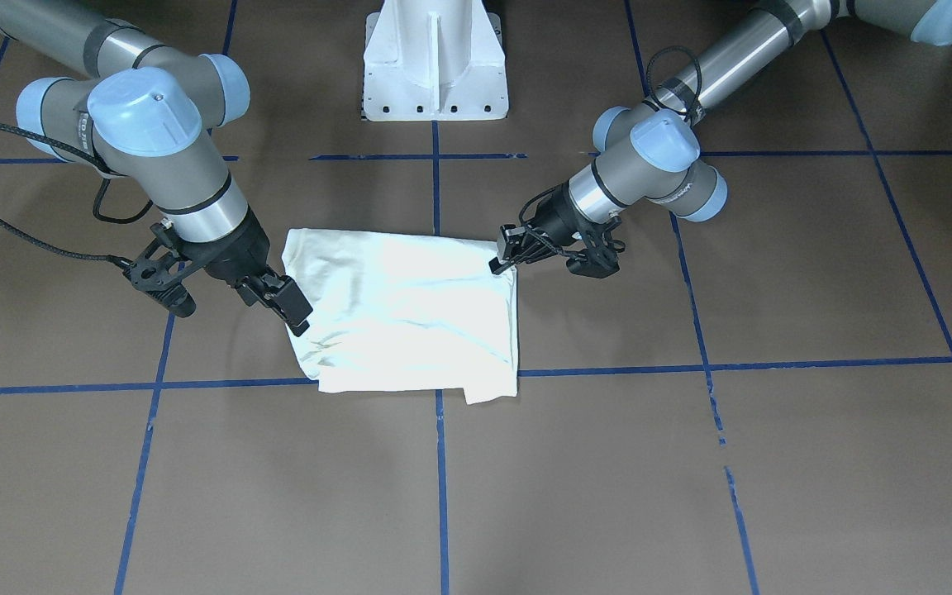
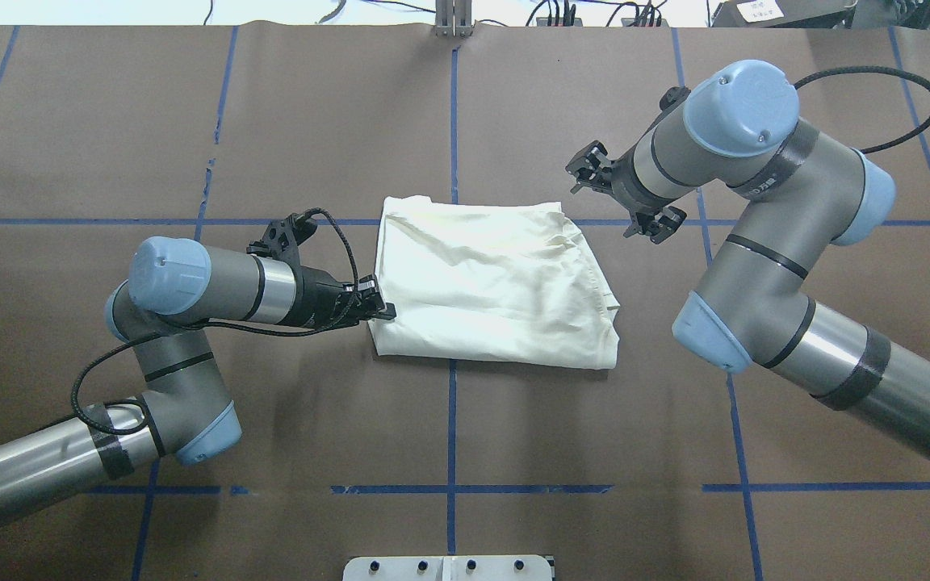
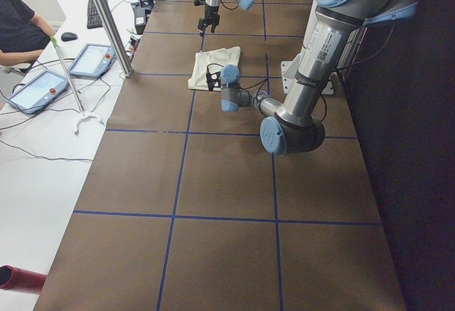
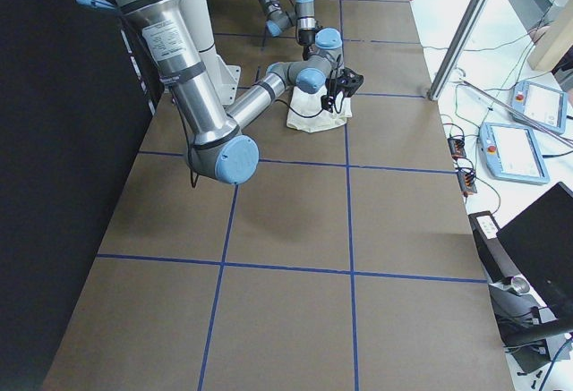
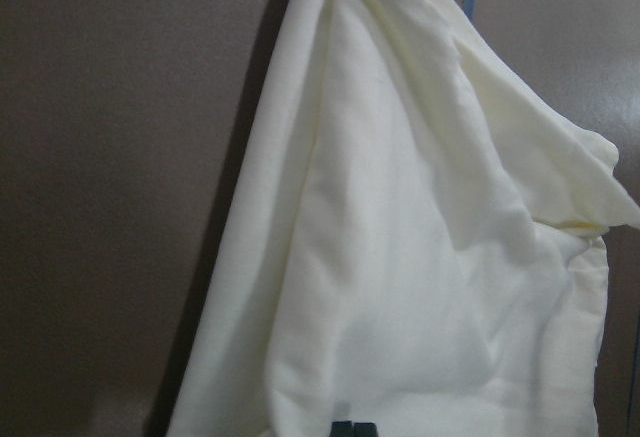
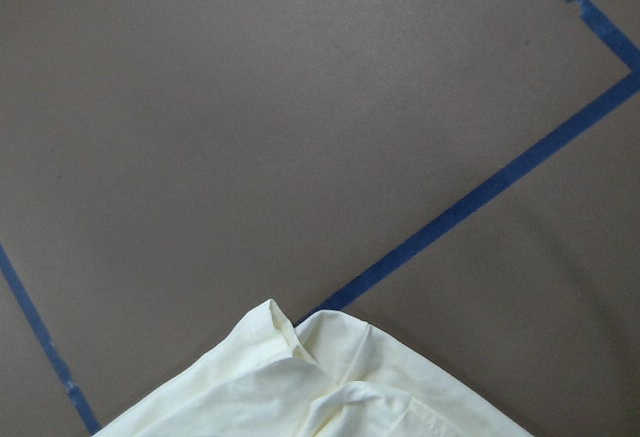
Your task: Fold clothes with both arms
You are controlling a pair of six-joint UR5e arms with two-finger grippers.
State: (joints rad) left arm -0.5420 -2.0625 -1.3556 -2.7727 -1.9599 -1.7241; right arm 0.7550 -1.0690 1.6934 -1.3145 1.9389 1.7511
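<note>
Now the T-shirt (image 2: 497,282) lies folded, plain cream side up!
It sits mid-surface (image 2: 271,420), straddling the blue tape lines (image 2: 452,420). The left hand (image 2: 376,310) is down at one edge, touching the cloth near a corner, and the right hand (image 1: 294,310) hangs by the opposite side. Fingers parted or pinching on either hand? Left pinching, right parted.

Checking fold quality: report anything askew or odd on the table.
The folded shirt is uneven. A lower layer's corner pokes out past the edge farthest from the robot, and the top surface is wrinkled. Nothing looks spilled or damaged.
</note>
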